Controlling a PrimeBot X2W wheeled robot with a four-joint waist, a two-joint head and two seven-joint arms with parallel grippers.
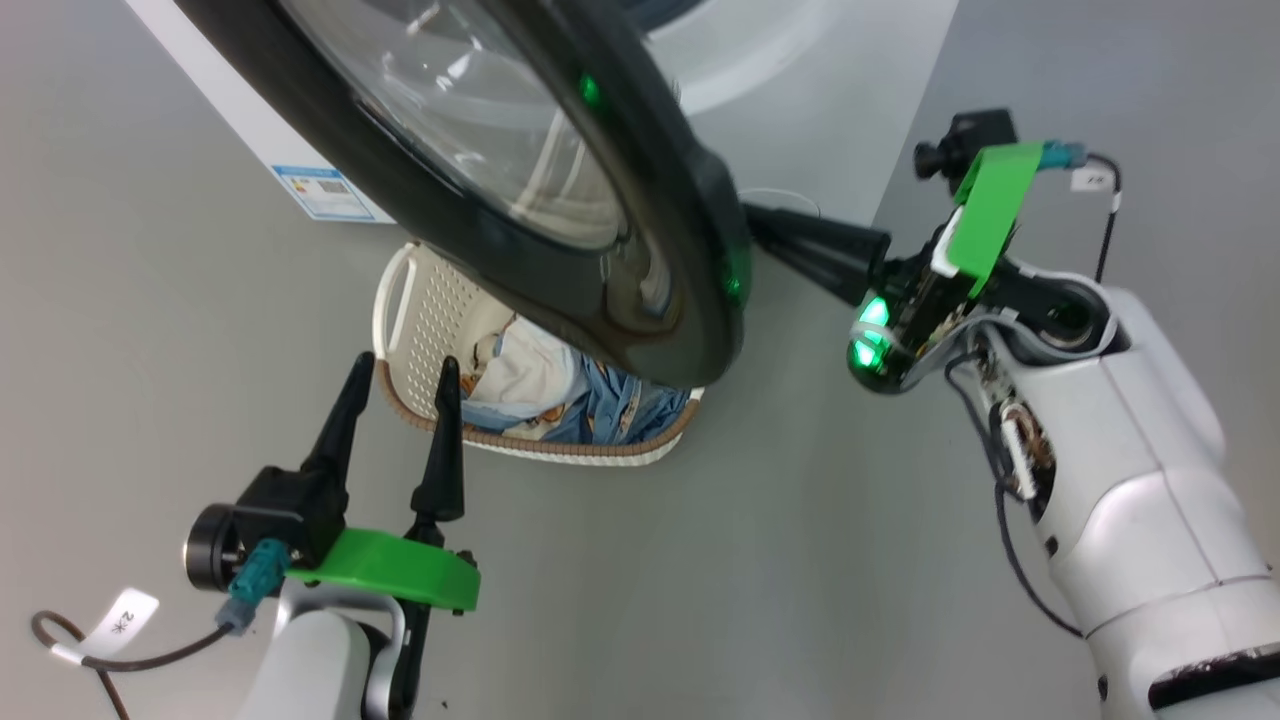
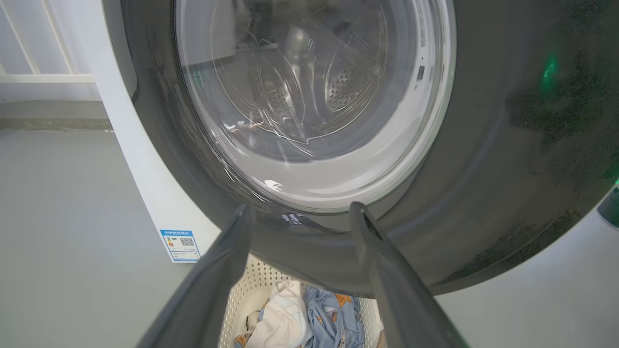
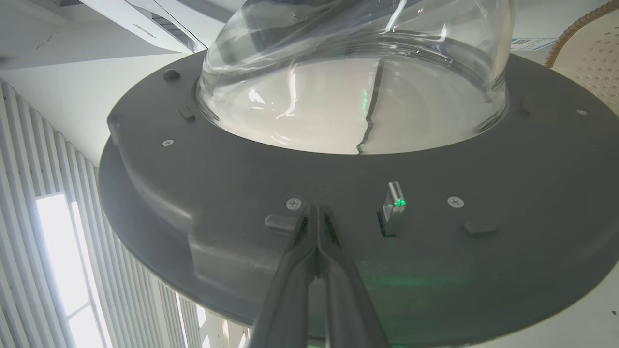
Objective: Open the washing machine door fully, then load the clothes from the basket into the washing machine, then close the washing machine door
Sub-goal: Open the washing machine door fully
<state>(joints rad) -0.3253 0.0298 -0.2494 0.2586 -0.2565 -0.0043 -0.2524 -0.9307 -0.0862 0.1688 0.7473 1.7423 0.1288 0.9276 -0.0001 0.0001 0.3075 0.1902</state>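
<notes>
The washing machine door (image 1: 690, 230) stands swung out from the washing machine (image 1: 800, 100), its glossy black ring hanging over the basket (image 1: 440, 310) on the grey floor. The clothes (image 1: 560, 395) lie inside the basket, a white cloth on top of the printed blue pieces.

The left gripper (image 1: 405, 365) hovers at the basket's near rim, fingers spread wide and holding nothing. Its own wrist view looks between those fingers (image 2: 382, 270) at the door's outer side (image 2: 508, 145): through the glass the steel drum (image 2: 338, 87) shows. Below sit the basket's perforated wall (image 2: 256, 280), the clothes (image 2: 309, 319) and the blue energy sticker (image 2: 180, 244) on the white cabinet.

The right gripper (image 1: 760, 222) reaches in behind the door's free edge, and the ring covers its tips in the head view. The right wrist view gives the other side: the matte grey inner face (image 3: 483, 169) with the bulging glass bowl. It also shows the fingers (image 3: 314, 210) pressed shut with nothing between them, tips against the face just under a screw (a metal latch hook (image 3: 394, 210) stands just beside them). A corner of the basket (image 3: 590, 48) peeks in at the upper right.
</notes>
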